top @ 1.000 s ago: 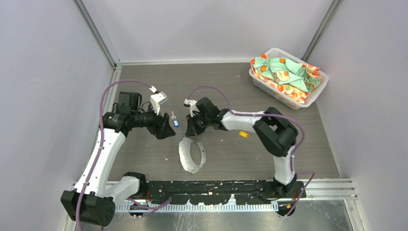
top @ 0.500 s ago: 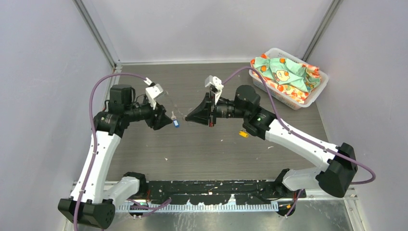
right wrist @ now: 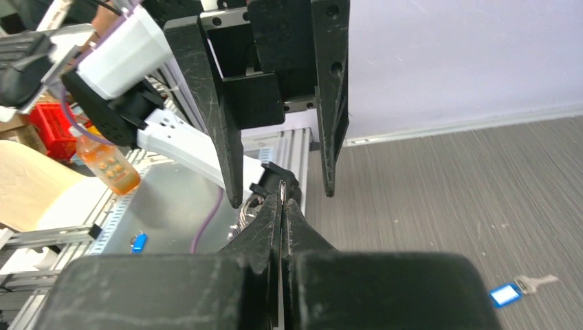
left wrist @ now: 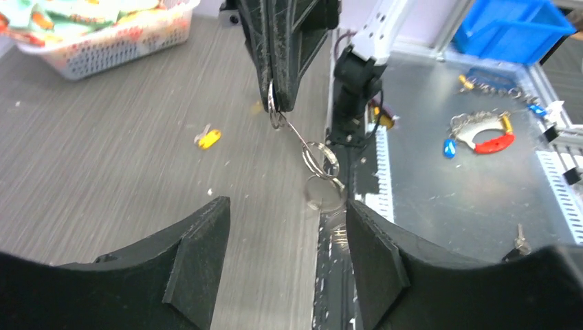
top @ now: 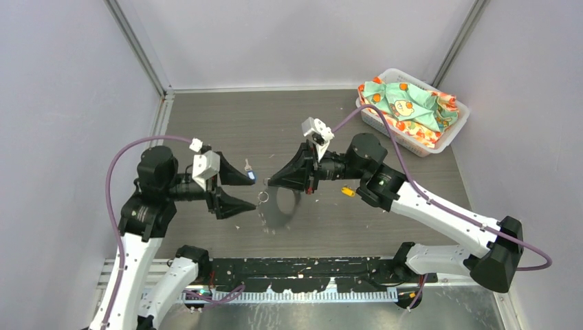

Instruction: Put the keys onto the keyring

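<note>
My right gripper (top: 270, 184) is shut on the top of the keyring (top: 282, 210), which hangs from it as a grey, blurred loop above the table. In the left wrist view its silver rings (left wrist: 320, 157) dangle from the shut right fingers (left wrist: 282, 62). My left gripper (top: 254, 192) is open and empty, facing the right one, with the lowest ring just ahead of its gap (left wrist: 285, 234). The blue-headed key (top: 249, 173) lies on the table beside the left gripper's far finger and also shows in the right wrist view (right wrist: 512, 293). The yellow-headed key (top: 348, 192) lies under the right arm.
A white basket (top: 450, 134) of patterned cloth stands at the back right corner. Side walls close in the table left and right. The black rail (top: 309, 265) with both arm bases runs along the near edge. Beyond it, a metal bench holds other keys (left wrist: 481, 134).
The right gripper rose, and the keyring now hangs from it. The left arm pulled back from the blue key toward the near side, and its open gripper now faces the right one.
</note>
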{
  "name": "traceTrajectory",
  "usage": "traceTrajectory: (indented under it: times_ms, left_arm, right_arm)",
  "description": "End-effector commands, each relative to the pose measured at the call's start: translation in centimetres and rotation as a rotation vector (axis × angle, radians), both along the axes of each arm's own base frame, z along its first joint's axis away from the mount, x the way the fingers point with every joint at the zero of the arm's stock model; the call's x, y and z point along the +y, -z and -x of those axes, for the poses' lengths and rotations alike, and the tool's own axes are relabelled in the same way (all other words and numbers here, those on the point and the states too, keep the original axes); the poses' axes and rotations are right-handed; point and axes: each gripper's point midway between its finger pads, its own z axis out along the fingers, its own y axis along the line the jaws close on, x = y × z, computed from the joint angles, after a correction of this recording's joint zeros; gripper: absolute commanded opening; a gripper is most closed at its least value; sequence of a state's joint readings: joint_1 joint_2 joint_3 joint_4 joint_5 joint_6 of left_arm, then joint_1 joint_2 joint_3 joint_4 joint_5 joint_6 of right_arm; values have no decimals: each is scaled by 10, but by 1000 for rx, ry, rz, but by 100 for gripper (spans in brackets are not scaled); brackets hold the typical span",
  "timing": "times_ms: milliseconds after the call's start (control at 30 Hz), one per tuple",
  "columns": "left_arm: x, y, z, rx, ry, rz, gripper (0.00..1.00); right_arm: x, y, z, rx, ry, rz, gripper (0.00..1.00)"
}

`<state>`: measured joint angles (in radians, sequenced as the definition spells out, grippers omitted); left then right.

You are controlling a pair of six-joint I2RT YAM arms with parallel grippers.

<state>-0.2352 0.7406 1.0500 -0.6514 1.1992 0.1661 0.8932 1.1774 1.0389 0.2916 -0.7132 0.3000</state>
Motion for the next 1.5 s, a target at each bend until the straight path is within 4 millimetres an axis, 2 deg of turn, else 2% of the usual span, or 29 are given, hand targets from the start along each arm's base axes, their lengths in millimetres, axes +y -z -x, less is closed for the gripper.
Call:
traceTrajectory:
  times_ms: [0, 200, 333, 433, 567, 700, 967, 1200, 1467]
  left_arm:
    - [-4, -20, 14, -41, 45, 75, 65]
    - [-6, -28, 4, -75, 21, 93, 64]
    - [-7, -33, 10, -78, 54, 106, 62]
    - [-8, -38, 22, -28, 106, 122, 59]
    - [-9, -46, 50, 83, 216, 131, 59]
    - [-9, -45, 62, 102, 243, 132, 58]
    - [-10, -38, 57, 121, 242, 129, 51]
    - [-7, -34, 22, 27, -1, 90, 25]
    - [-11, -37, 27, 106, 32, 129, 26]
  right_arm:
    - [-6, -43, 18, -52, -14, -156, 1]
    - [-3, -48, 33, -24, -79, -203, 1]
    - [-2, -49, 35, -11, -100, -220, 1]
    - [-1, -49, 33, -5, -92, -228, 1]
    - [2, -46, 28, -17, -59, -221, 1]
    - [3, -44, 27, -45, -38, -196, 1]
    - [6, -44, 36, -95, -50, -171, 1]
    - [-4, -51, 46, -120, -76, -193, 1]
    - [-4, -56, 48, -105, -82, -238, 1]
